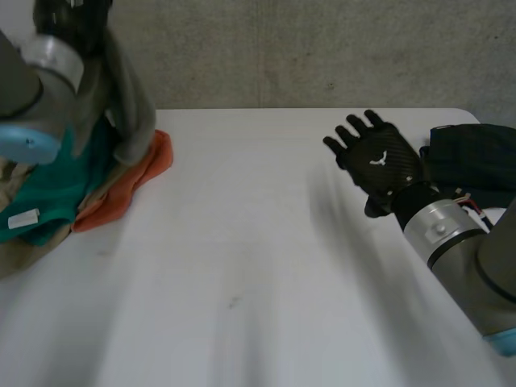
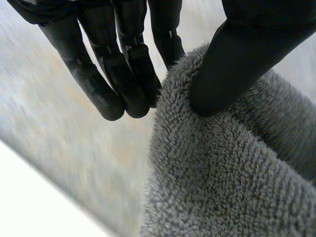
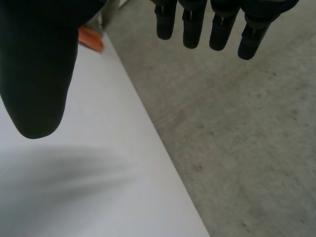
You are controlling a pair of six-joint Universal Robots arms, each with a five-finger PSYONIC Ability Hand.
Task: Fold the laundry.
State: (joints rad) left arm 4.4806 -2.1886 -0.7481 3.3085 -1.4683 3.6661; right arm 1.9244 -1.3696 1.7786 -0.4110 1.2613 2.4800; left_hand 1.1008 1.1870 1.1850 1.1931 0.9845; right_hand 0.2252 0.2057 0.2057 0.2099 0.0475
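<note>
So, the left hand (image 2: 106, 69) has a grey towel (image 2: 222, 173) pinched. The thumb (image 2: 237, 64) digs into the fluffy side, and the fingers (image 2: 126, 74) are slightly bent, just beside its edge. In the head view the towel hangs off that hand above the far left corner of the surface (image 1: 242, 242). The hand itself is mostly cut off up there, so the wrist view is the better read.

Under it, at the left edge, sits a heap of laundry: a teal cloth (image 1: 56, 185), an orange cloth (image 1: 137, 181) poking out toward the middle, and a beige cloth (image 1: 16, 250) at the bottom, partly hidden by the left arm (image 1: 32, 81). Where the towel's lower end stops is hard to make out, since it blurs into the heap.

The right hand (image 1: 375, 157) hovers over the right side of the surface, fingers relaxed and spread, holding nothing. Just beside it, at the right edge, is a dark cloth (image 1: 472, 161), partly cut off and too dark to make out.
</note>
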